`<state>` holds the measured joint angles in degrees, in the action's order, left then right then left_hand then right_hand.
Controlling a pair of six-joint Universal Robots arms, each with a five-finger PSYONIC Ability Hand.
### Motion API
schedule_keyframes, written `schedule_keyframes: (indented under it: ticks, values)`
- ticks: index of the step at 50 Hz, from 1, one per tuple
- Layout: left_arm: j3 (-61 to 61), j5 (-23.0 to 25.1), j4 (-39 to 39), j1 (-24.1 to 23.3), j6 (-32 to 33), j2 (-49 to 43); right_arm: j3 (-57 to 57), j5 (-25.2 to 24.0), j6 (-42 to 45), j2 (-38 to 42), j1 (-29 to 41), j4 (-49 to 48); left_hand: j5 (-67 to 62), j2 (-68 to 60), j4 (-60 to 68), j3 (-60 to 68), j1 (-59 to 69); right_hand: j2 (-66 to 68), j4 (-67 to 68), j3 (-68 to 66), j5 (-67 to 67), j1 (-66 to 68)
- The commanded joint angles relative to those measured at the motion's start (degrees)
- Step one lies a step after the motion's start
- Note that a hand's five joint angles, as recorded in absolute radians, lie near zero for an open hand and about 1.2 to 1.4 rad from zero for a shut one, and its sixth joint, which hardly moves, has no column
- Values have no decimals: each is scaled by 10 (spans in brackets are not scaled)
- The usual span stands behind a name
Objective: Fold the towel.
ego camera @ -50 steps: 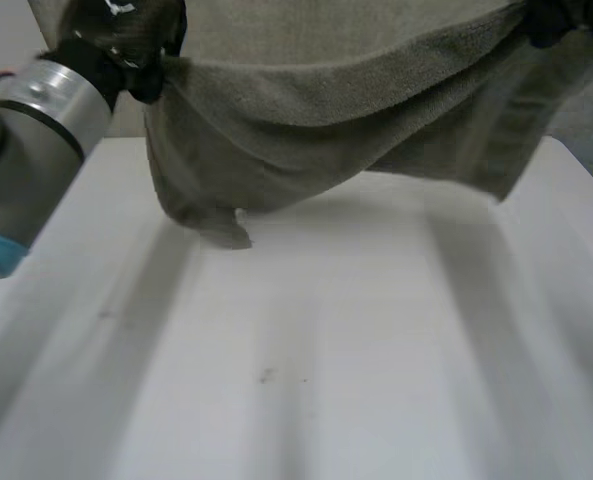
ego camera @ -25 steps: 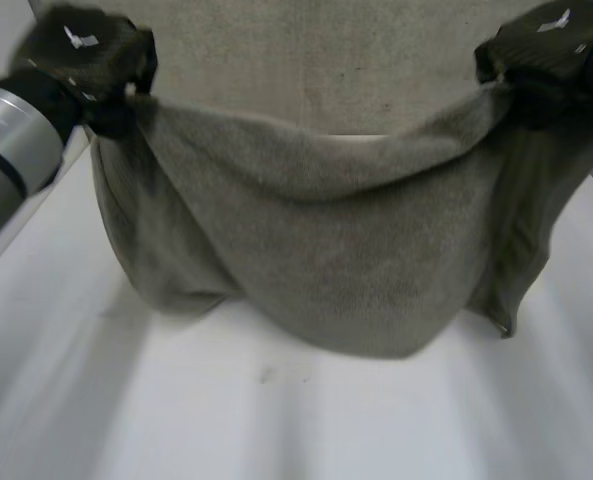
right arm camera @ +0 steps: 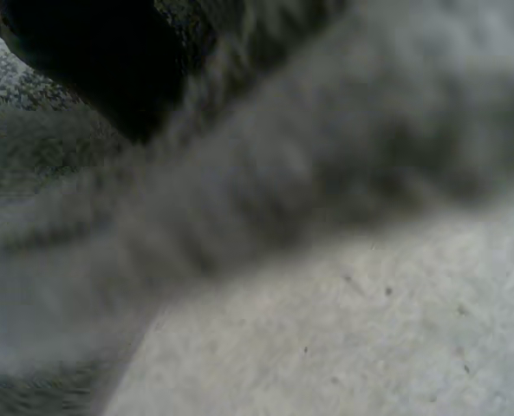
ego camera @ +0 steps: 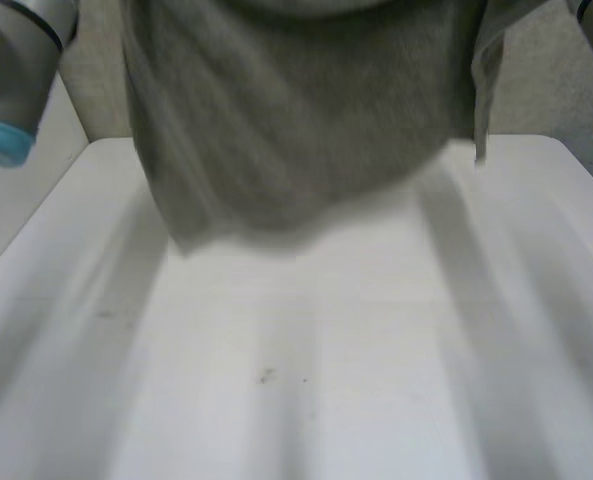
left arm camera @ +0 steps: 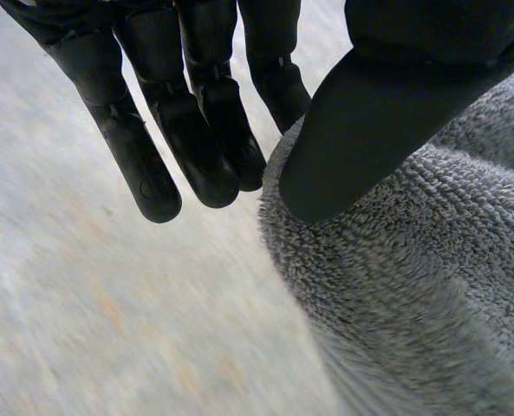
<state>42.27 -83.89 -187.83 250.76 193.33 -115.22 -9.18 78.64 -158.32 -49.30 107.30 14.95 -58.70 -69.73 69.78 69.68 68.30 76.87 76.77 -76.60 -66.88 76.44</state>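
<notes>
The towel (left arm camera: 430, 286) is looped terry cloth, the table (ego camera: 306, 400) smooth and matt.

towel (ego camera: 296, 120) top cut off, right hand (right arm camera: 92, 61) blurred, mostly hidden

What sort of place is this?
Probably a robot lab or test bench: a bare white table, a grey arm with a light-blue cap, and a towel held up over the table.

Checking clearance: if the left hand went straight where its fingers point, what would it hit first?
The left hand seems to meet nothing near: past its fingers lies a blurred pale surface, depth unclear. The towel pinched at its thumb hangs beside that line, not across it.
</notes>
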Motion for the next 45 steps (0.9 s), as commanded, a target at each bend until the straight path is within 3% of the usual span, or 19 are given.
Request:
schedule_keyframes:
  ticks: [1,5,10,17,24,26,31,37,45]
  values:
    - [74,-13,9,10,-10,21,-78,-30,-20,-23,-4,55,-113,-103,102,103,117,31,32,-34,-31,36]
    - [153,-9,31,24,-10,34,-136,-72,18,-26,-4,101,-113,-103,102,103,117,31,32,-34,-31,36]
    - [337,-9,33,30,-8,63,-302,-112,149,-25,-4,155,-113,-103,102,103,117,31,32,-34,-31,36]
    - [485,-9,-1,31,-6,71,-476,-117,218,-15,-8,85,-113,-103,102,103,117,31,32,-34,-31,36]
    - [566,-10,-46,31,5,71,-600,-109,218,-18,-10,-34,-113,-103,102,103,117,31,32,-34,-31,36]
    - [582,-9,-58,29,22,72,-637,-108,210,-30,-17,-64,-113,-103,102,103,117,-151,-150,148,151,-146]
    - [591,-10,-60,22,38,74,-673,-107,172,-57,-30,-87,-113,-103,102,103,117,-276,-275,273,276,-271]
    - [596,-9,-61,20,38,85,-706,-90,114,-84,-52,-96,-113,-103,102,103,117,-298,-297,295,298,-293]
    - [599,-8,-78,19,37,80,-755,-68,106,-97,-82,-106,-113,-103,102,103,117,-276,-275,273,276,-272]
